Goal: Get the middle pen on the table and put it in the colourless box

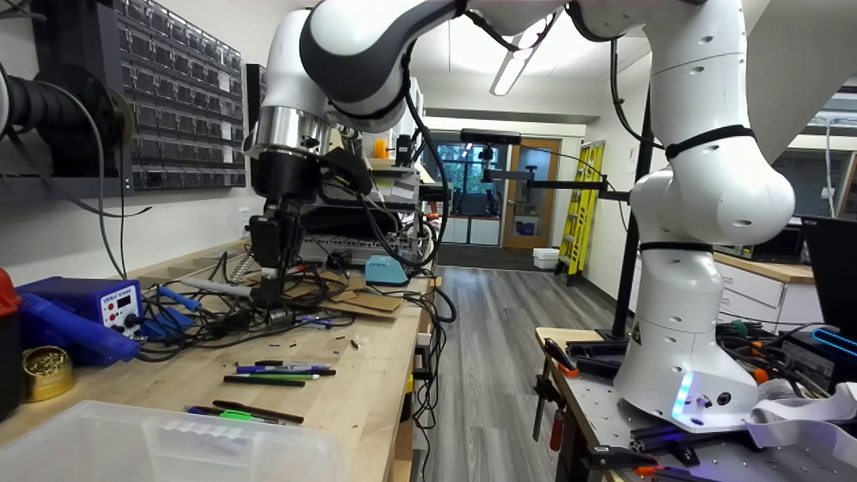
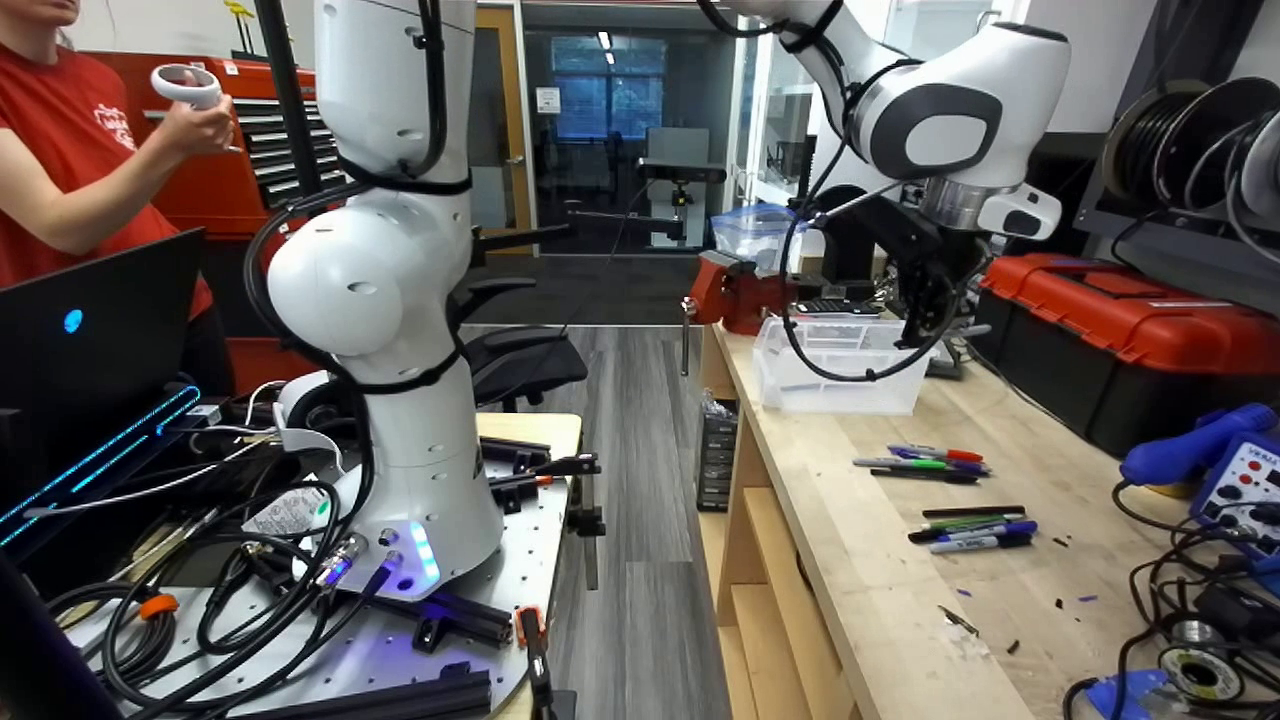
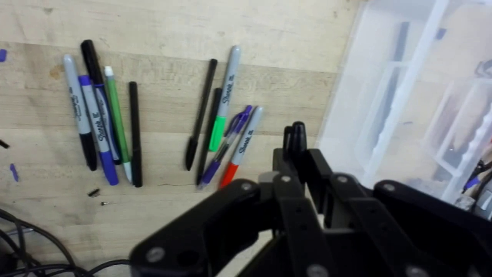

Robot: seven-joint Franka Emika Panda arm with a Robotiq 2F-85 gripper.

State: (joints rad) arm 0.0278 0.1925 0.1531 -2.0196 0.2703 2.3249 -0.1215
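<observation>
Grip: your pincer (image 3: 299, 157) is grasping a grey pen (image 1: 215, 288), probably the task's middle one, above the desk (image 3: 284, 84).
Box from pincer: colourless box (image 3: 405, 90) is lying to the right and upper right of the wrist frame; you're likely needing a sideways carry.
Pen axis: black cap (image 3: 299, 130) is pointing up the wrist frame; the other end is reaching left in an exterior view, looking near level.
In the way: near wall (image 3: 357, 104) of the box is slanting toward upper right; you're probably needing height there.
Other pens: central pen cluster (image 3: 219, 130) is lying left of the pincer, left pen cluster (image 3: 100, 127) farther left.
Around box: red-lidded toolbox (image 2: 1140, 320) is standing right of it in an exterior view, red vise (image 2: 735, 290) at its upper left.
Snag risk: hanging cable (image 2: 870, 375) is crossing the box in that view; maybe catching.
</observation>
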